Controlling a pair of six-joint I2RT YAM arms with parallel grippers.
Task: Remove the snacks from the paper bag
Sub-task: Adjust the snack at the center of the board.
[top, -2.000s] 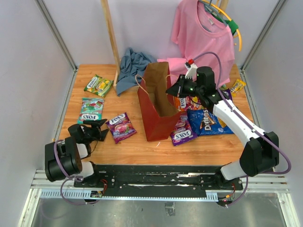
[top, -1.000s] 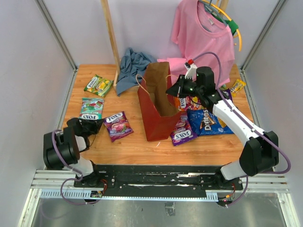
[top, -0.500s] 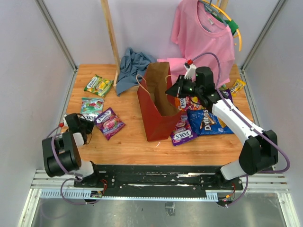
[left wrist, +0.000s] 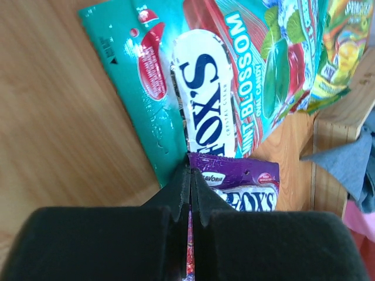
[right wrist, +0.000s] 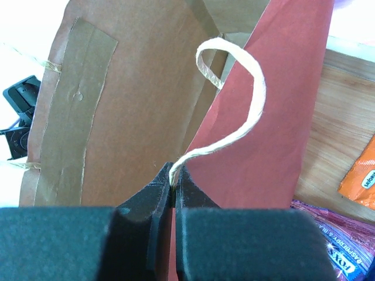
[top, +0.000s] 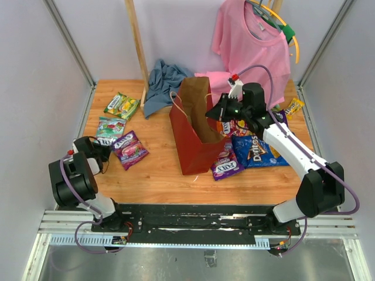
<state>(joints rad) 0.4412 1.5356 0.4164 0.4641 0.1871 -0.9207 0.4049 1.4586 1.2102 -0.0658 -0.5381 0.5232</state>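
The left arm has drawn back toward the desk's left edge, dragging the purple Fox's packet (top: 130, 149) leftward, away from the paper bag (top: 190, 155). The right arm has not shifted.

The paper bag stands upright mid-desk with its mouth open. Only its brown inner walls show; what lies at its bottom I cannot tell. The right hand (right wrist: 173, 181) is clenched on the bag's twine handle (right wrist: 246, 123) at the right rim.

The left hand (left wrist: 190, 175) is clamped on the purple packet's left corner. That packet lies flat, its far end just beside the teal Fox's Mint Blossom packet (top: 110, 129). A green-yellow packet (top: 122, 105) lies farther back on the left.

To the right of the bag, a second purple Fox's packet (top: 225, 164) rests against its base, partly overlapped by the blue Doritos bag (top: 255, 149). Orange packets (top: 227, 127) lie under the right arm.

Behind the bag a blue-grey cloth (top: 164, 79) is heaped by a wooden post (top: 137, 47), and a pink shirt (top: 252, 47) hangs at the back of the desk (top: 158, 175).
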